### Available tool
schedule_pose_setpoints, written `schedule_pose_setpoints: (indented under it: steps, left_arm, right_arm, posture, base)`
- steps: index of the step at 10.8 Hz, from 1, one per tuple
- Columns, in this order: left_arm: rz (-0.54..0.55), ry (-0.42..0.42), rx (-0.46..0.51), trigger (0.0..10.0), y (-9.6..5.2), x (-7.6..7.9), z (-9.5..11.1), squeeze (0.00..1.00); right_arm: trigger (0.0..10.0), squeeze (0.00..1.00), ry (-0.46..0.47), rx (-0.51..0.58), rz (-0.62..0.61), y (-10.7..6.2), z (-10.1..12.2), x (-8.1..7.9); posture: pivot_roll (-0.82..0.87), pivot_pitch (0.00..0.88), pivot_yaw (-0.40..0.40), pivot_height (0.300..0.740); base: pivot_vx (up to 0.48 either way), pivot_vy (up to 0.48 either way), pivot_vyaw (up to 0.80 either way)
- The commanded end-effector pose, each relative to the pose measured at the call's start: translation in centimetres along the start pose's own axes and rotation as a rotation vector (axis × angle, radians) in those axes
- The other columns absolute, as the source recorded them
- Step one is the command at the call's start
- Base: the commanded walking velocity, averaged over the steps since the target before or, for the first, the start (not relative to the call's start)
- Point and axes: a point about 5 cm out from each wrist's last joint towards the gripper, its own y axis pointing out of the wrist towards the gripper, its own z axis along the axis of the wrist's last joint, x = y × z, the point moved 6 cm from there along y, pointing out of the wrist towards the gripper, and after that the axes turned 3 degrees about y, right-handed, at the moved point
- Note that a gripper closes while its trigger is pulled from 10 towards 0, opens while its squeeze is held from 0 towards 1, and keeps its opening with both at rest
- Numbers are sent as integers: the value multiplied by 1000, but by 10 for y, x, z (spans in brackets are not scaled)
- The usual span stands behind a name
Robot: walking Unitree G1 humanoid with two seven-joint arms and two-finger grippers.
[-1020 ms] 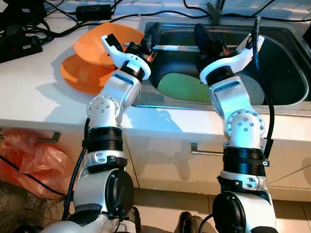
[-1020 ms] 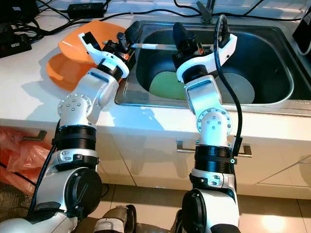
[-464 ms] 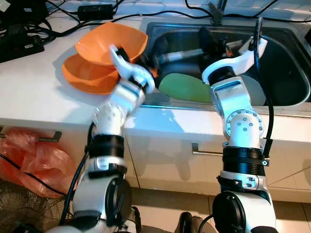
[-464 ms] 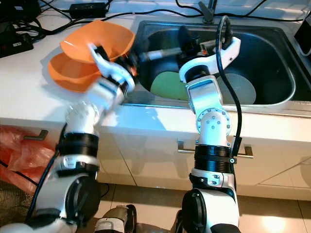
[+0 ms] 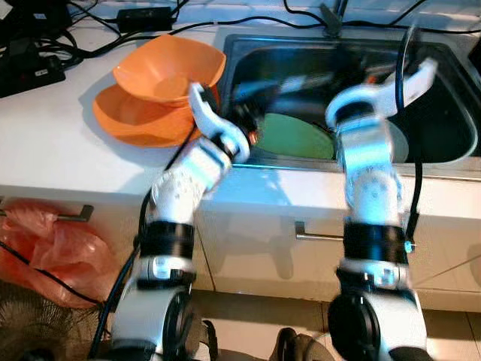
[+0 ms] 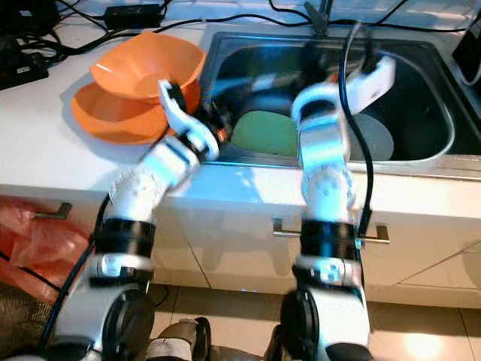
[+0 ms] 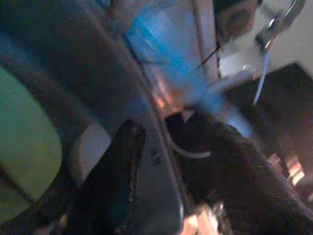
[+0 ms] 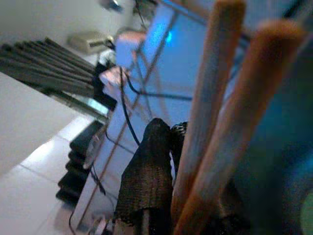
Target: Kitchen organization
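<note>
orange plastic: two bowls (image 5: 161, 86) nested loosely on the white surface (image 5: 52, 143), just left of the sink (image 5: 451, 150); upper bowl tilted, squarish rim, smooth inside; lower bowl wider and shallower.

stainless steel sink, set into the surface, dark inside. green plate (image 5: 297, 135) lying flat on the sink bottom, matte, round-edged. grey plate (image 6: 372, 135) beside it toward the right, partly hidden behind the right arm.

left gripper (image 5: 244, 124) at the near left corner of the sink, over the rim, close to the green plate's edge; blurred; black fingers (image 7: 120, 166) seen in the left wrist view as dark shapes with a gap between them, apparently spread, nothing pinched.

right gripper (image 8: 161, 181) inside the sink area, arm heavily blurred in the head views; right wrist view with black textured fingers beside two pale brown rods (image 8: 215, 98), thick and rounded at the tips, chopstick-like, running side by side past the fingers; whether pinched or merely alongside, cannot tell; open or closed, cannot tell.

black cables (image 5: 90, 37) across the back of the surface, black adapter (image 5: 146, 15) near the far edge. faucet base (image 5: 334, 15) behind the sink. orange-red plastic bag (image 5: 52, 252) on the floor at the left, below a cabinet handle (image 5: 75, 216).
</note>
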Motion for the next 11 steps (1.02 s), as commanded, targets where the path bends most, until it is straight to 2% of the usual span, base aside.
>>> schedule_pose_setpoints:
  steps: [1,3,4,5,6,7,8,9,10,11]
  left_arm:
    - [-39,23,-31,10000,-2,10,-15,1000]
    - [-47,99,-43,10000,-8,13,-14,1000]
    - [-26,205,-49,10000,-14,12,-10,1000]
    - [15,389,-46,10000,-18,8,-1,1000]
    - [34,513,-43,10000,-21,6,5,1000]
    - [68,716,-44,10000,-24,0,12,1000]
    - [84,786,-26,10000,-26,0,18,1000]
    - [86,812,-19,10000,-27,2,19,1000]
    - [84,873,-18,10000,-26,5,20,1000]
    - [87,930,-15,10000,-26,7,23,906]
  right_arm:
    - [0,0,-82,56,22,4,9,-10]
    - [0,0,-259,107,51,7,22,-13]
    - [941,0,-495,110,52,7,22,-5]
    - [8863,0,-661,51,60,6,13,11]
    - [10000,0,-751,-2,74,3,5,23]
    - [10000,0,-832,-71,68,-1,-4,45]
    - [10000,0,-942,-133,48,-6,-8,70]
    - [10000,0,-970,-157,36,-8,-10,79]
    - [10000,0,-1003,-196,27,-12,-13,90]
    - [10000,1000,-1028,-221,35,-14,-16,96]
  posture:
    - [107,129,40,740]
    - [117,133,35,740]
    - [123,136,30,740]
    - [133,141,26,740]
    - [138,143,26,740]
    - [145,145,24,740]
    - [153,148,21,740]
    - [156,150,19,740]
    - [158,153,20,740]
    - [157,154,22,740]
  base:
    - [0,0,0]
    - [0,0,0]
    - [0,0,0]
    - [0,0,0]
    - [0,0,0]
    - [0,0,0]
    - [0,0,0]
    - [0,0,0]
    - [0,0,0]
    - [0,0,0]
